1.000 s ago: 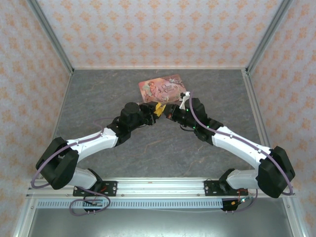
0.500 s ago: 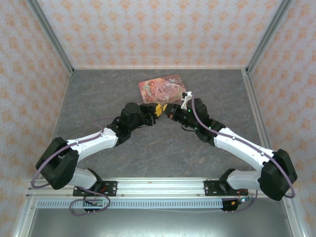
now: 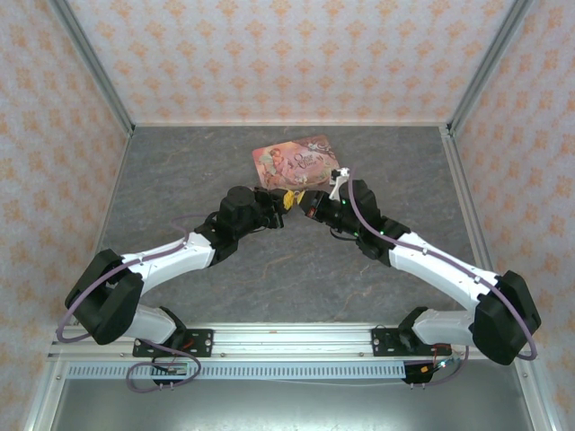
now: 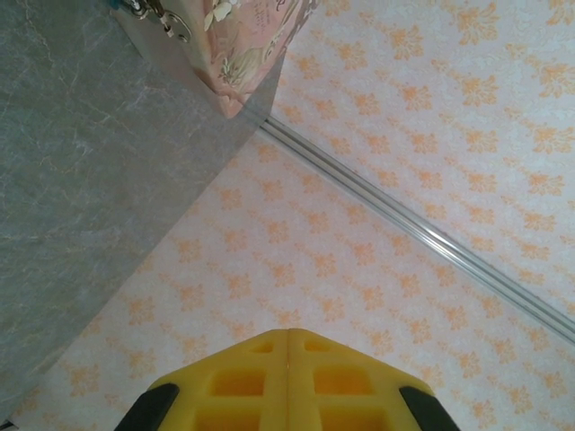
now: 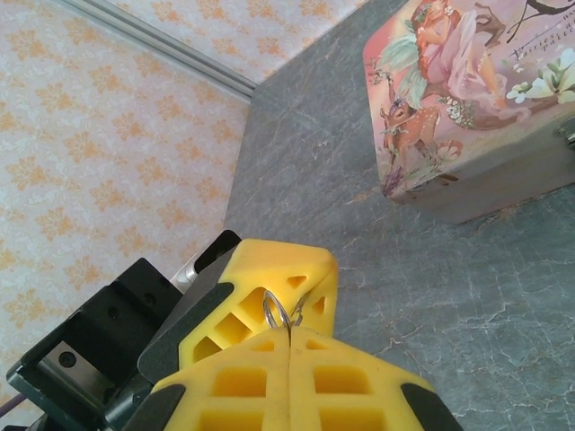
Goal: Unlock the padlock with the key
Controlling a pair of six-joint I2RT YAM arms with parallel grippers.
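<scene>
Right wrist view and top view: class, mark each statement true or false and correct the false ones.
1. The pink tin lies on the grey table. True.
2. The right hand stands wide open. False: its fingers are shut, with a small wire ring poking out between them.
3. The left hand is shut. True.
4. The tin sits at the near edge between the arm bases. False: it lies out beyond both hands.

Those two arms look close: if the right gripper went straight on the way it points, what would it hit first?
Probably the left gripper, whose yellow fingers sit just ahead of the right gripper, which pinches a wire ring; depth is unclear.
</scene>
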